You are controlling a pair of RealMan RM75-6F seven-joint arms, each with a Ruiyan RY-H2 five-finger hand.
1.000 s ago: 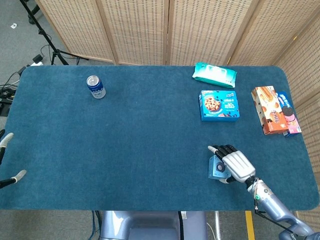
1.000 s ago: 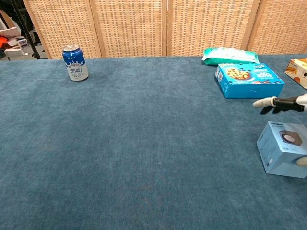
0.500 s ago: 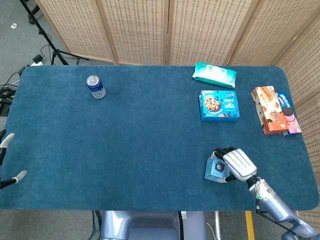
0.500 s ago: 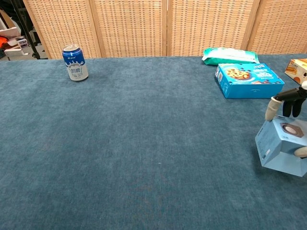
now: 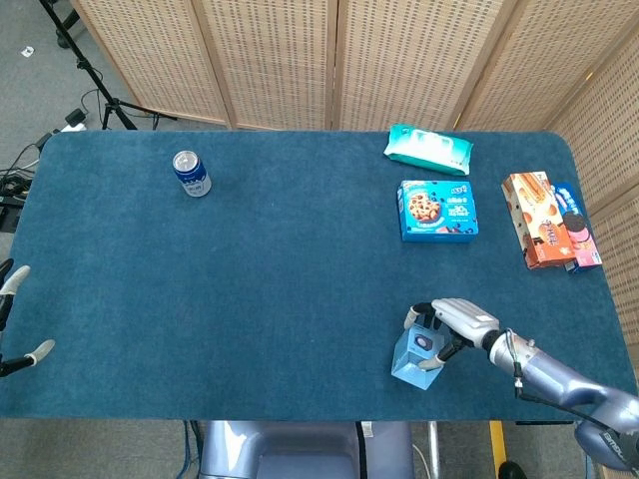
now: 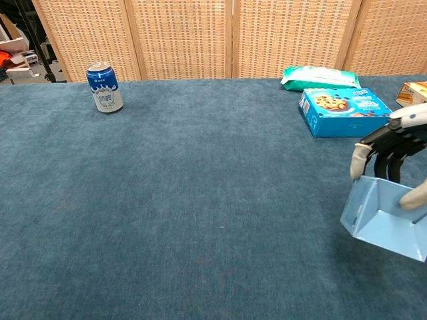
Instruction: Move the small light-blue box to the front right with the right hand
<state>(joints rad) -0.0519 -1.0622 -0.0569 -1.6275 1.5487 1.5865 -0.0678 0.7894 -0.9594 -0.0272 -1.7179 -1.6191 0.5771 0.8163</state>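
Observation:
The small light-blue box (image 5: pixel 416 356) is tilted and raised off the blue table near the front edge, right of centre; the chest view shows the box (image 6: pixel 383 220) at the right border. My right hand (image 5: pixel 451 320) grips it from above, fingers curled over its far edge and thumb on the near side; in the chest view the right hand (image 6: pixel 393 150) sits over the box top. My left hand (image 5: pixel 15 319) hangs off the table's left edge, only pale fingertips showing, holding nothing.
A blue cookie box (image 5: pixel 438 211) and a teal wipes pack (image 5: pixel 428 149) lie at the back right. An orange snack box (image 5: pixel 544 220) lies by the right edge. A blue can (image 5: pixel 191 173) stands at the back left.
My right hand closed on the light-blue box, tipped it up and lifted it off the cloth, carrying it slightly left and toward the front edge. Left hand unchanged.

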